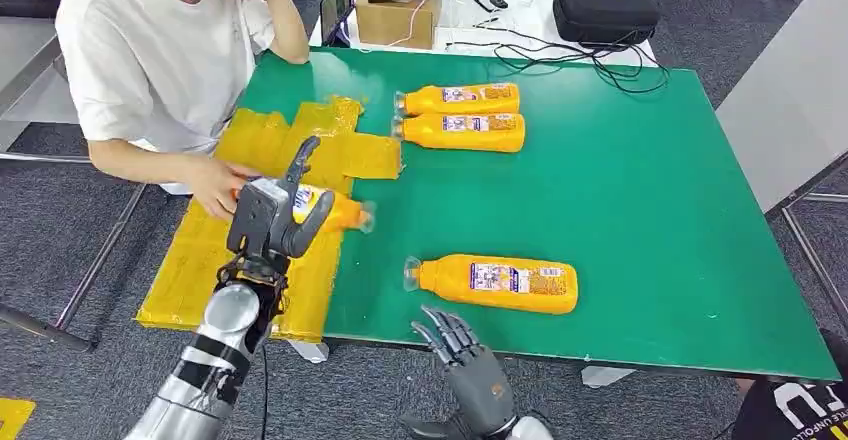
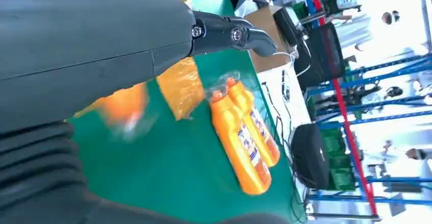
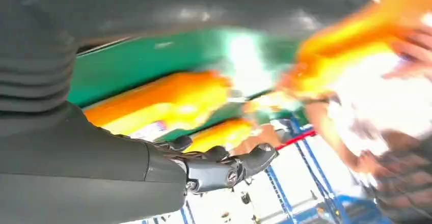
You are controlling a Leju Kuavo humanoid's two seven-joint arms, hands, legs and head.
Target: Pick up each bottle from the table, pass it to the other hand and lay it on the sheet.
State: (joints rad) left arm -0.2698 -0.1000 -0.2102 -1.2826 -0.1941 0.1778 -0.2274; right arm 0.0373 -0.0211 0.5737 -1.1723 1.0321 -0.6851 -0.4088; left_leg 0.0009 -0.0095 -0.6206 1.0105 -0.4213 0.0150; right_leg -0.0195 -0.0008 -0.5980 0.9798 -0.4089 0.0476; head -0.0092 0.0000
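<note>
My left hand (image 1: 272, 218) hovers over the yellow sheet (image 1: 250, 145) and holds an orange bottle (image 1: 342, 212), thumb curled under it and one finger stretched up. The bottle looks blurred, also under the palm in the left wrist view (image 2: 122, 107). Another orange bottle (image 1: 497, 282) lies on its side near the green table's front edge. Two more (image 1: 460, 98) (image 1: 462, 132) lie side by side at the back, also visible from the left wrist (image 2: 244, 137). My right hand (image 1: 465, 355) is open just in front of the table edge, fingers spread (image 3: 224, 165), below the near bottle.
A person in a white shirt sits at the table's left, one hand (image 1: 213, 185) gripping the orange bottle close to my left hand. Behind the green table (image 1: 650, 210) stand a cardboard box (image 1: 397, 20), a black case (image 1: 605, 8) and cables.
</note>
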